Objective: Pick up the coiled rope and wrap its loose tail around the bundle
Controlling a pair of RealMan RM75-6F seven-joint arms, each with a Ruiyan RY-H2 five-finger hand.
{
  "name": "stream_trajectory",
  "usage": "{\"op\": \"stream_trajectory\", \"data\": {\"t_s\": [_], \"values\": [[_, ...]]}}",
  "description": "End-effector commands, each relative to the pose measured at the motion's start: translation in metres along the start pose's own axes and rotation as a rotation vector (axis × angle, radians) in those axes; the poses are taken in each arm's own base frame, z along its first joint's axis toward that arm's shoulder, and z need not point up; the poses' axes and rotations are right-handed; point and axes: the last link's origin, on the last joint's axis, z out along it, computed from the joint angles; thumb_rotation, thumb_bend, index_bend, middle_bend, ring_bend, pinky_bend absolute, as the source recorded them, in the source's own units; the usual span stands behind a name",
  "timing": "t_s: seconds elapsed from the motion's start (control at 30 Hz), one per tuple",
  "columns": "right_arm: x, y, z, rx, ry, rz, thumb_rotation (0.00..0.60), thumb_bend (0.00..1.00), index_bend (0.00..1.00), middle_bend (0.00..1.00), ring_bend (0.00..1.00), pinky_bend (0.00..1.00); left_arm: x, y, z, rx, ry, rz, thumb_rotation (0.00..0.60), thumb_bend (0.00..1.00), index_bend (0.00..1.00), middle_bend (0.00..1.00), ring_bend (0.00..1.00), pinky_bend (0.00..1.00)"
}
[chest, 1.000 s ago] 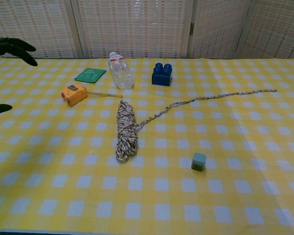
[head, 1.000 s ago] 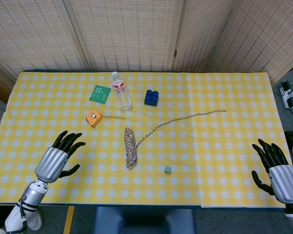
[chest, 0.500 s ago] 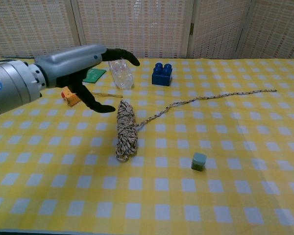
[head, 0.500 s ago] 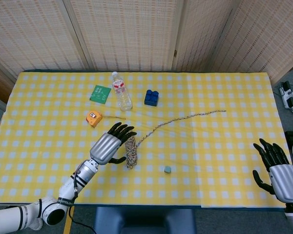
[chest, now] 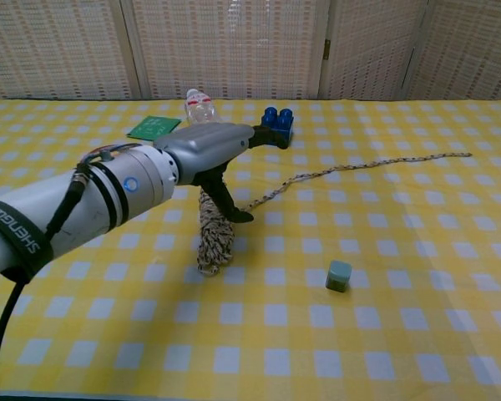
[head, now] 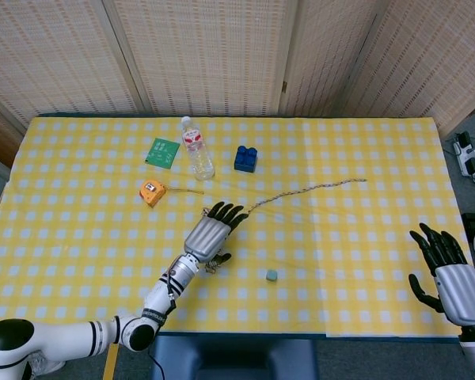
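The coiled rope bundle (chest: 215,238) lies lengthwise on the yellow checked cloth, mostly hidden under my left hand in the head view. Its loose tail (head: 309,191) (chest: 359,167) runs away to the right and ends near the middle right of the table. My left hand (head: 212,229) (chest: 213,154) hovers directly over the bundle with fingers spread and the thumb pointing down beside the coil, holding nothing. My right hand (head: 447,273) is open at the table's front right corner, far from the rope; the chest view does not show it.
A clear water bottle (head: 196,148) (chest: 200,107) lies at the back, with a green card (head: 162,152), a blue brick (head: 246,158) (chest: 276,125) and an orange tape measure (head: 151,192) near it. A small grey-green cube (head: 271,275) (chest: 338,275) sits right of the bundle.
My left hand swept from the table's front left to a spot right over the rope bundle. The rope and the right hand stayed put.
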Motion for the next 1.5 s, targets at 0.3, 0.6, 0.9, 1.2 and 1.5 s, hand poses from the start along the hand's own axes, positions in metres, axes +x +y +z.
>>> {"op": "stream_trajectory", "data": {"t_s": [0.3,0.6,0.9,1.2,1.5], "values": [[-0.003,0.001,0.001,-0.001,-0.005,0.009,0.6,0.5,0.0,0.01,0.06,0.0,-0.035,0.005,0.01,0.102,0.005,0.048,0.6,0.24,0.13,0.06,0.02,0.0],[-0.002,0.001,0.003,0.0,-0.002,0.01,0.6,0.5,0.0,0.01,0.06,0.0,-0.047,-0.01,0.009,0.221,0.033,0.157,0.6,0.24,0.1,0.05,0.01,0.0],[-0.002,0.001,0.002,0.003,0.001,0.012,0.6,0.5,0.0,0.01,0.06,0.0,-0.037,-0.051,-0.009,0.311,0.057,0.193,0.6,0.24,0.11,0.05,0.04,0.0],[-0.005,-0.002,0.005,0.018,-0.004,0.014,0.6,0.5,0.0,0.01,0.06,0.0,-0.031,-0.078,-0.02,0.365,-0.01,-0.037,0.6,0.25,0.25,0.16,0.19,0.18],[-0.004,0.0,0.004,0.011,-0.005,0.014,0.6,0.5,0.0,0.01,0.06,0.0,-0.034,-0.079,-0.014,0.371,-0.021,-0.078,0.6,0.25,0.31,0.24,0.27,0.29]]}}
